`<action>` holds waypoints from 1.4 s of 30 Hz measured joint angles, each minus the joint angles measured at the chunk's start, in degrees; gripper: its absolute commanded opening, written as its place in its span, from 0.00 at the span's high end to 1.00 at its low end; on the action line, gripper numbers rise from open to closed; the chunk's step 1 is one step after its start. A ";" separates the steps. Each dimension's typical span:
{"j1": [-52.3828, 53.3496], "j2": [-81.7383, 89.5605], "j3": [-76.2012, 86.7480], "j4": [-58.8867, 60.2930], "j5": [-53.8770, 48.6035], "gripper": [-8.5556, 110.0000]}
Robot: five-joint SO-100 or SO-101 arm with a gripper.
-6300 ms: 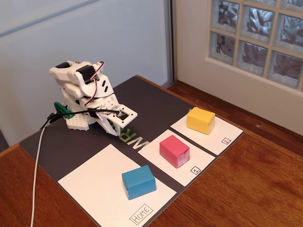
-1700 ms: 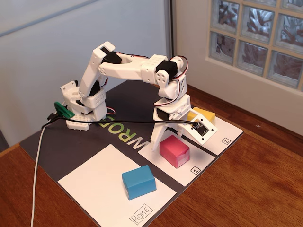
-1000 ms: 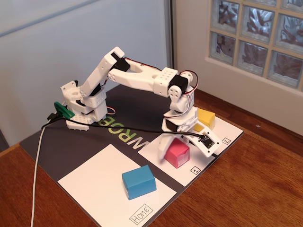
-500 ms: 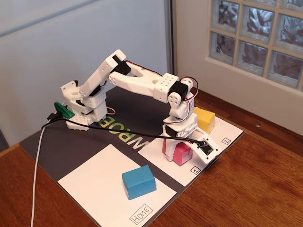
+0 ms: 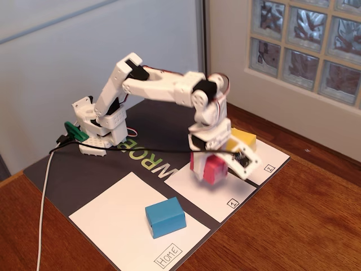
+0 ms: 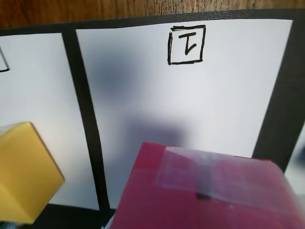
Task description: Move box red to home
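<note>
In the fixed view, a dark mat lies on the wooden worktop [image 5: 316, 226] and carries three white paper panels. The largest panel, home [image 5: 113, 217], sits nearest the camera with its handwritten label at the lower corner, and the blue block [image 5: 165, 217] rests on it near its right edge. The panel marked 1 [image 5: 217, 195] lies to the right of home, and the panel marked 2 [image 5: 265, 161] beyond that; the yellow block [image 5: 242, 139] stands at the far end of that last one. The white arm reaches over the mat, and its pincer [image 5: 217, 164] is closed around the box red [image 5: 210, 167], holding it slightly above the panel marked 1, with a faint shadow underneath. The box hangs tilted, its long axis running roughly from upper left to lower right in this view.

In the wrist view, the box red [image 6: 205, 195] fills the bottom of the picture, with clear tape across its top face. Its edges sit askew to the panel lines. The panel marked 1 [image 6: 190, 95] lies beneath and beyond it. The yellow block [image 6: 24, 176] appears at the lower left, on the neighbouring panel. The pincer's fingers cannot be made out here.
</note>
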 measured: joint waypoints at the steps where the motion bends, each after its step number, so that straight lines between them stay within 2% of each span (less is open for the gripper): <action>1: 0.26 1.49 0.00 1.49 -0.53 0.93; 11: 7.38 18.54 3.87 11.95 -9.76 0.93; 23: 22.32 41.84 36.12 2.37 -24.43 0.93; 32: 32.61 39.02 41.84 -7.21 -32.70 0.93; 42: 37.97 28.48 42.01 -16.52 -34.89 0.93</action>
